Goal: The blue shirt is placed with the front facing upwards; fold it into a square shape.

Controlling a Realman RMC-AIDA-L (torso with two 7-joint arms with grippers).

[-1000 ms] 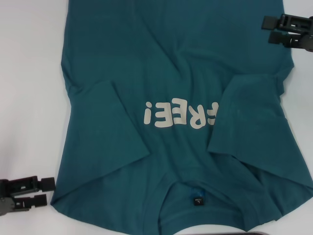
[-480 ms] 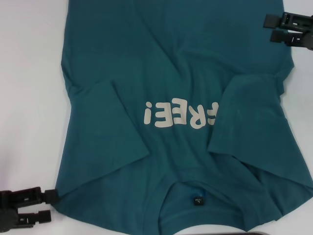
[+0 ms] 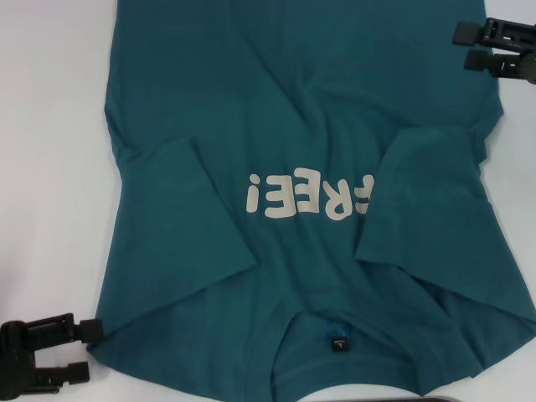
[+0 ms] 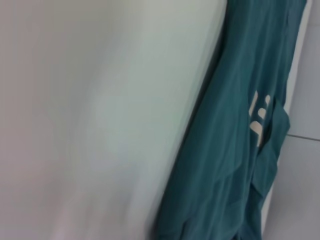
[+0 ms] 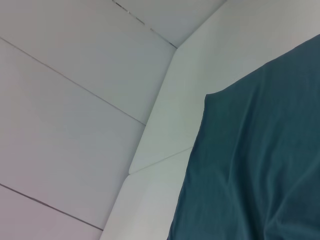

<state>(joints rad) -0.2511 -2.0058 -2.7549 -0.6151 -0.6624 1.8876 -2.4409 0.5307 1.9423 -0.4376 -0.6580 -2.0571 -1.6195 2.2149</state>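
The blue shirt (image 3: 301, 126) lies flat on the white table (image 3: 50, 167), front up. Its pale "FREE!" lettering (image 3: 308, 198) reads upside down, and the collar with a small black neck tag (image 3: 337, 345) is nearest me. Both sleeves are folded inward over the chest. My left gripper (image 3: 84, 352) is open at the near left, its upper finger touching the shirt's shoulder corner. My right gripper (image 3: 462, 46) is open at the far right, over the shirt's side edge. The left wrist view shows the shirt (image 4: 225, 150) beside bare table, and the right wrist view shows a shirt corner (image 5: 260, 160).
White table surface (image 3: 42, 100) extends to the left of the shirt. A dark strip (image 3: 469, 399) shows at the near edge. The right wrist view shows the table's edge (image 5: 165, 150) and pale floor tiles (image 5: 75, 100) beyond it.
My left gripper has come nearer to me and shifted slightly right, up to the shirt's shoulder corner. My right gripper has edged slightly farther away. The shirt lies as before.
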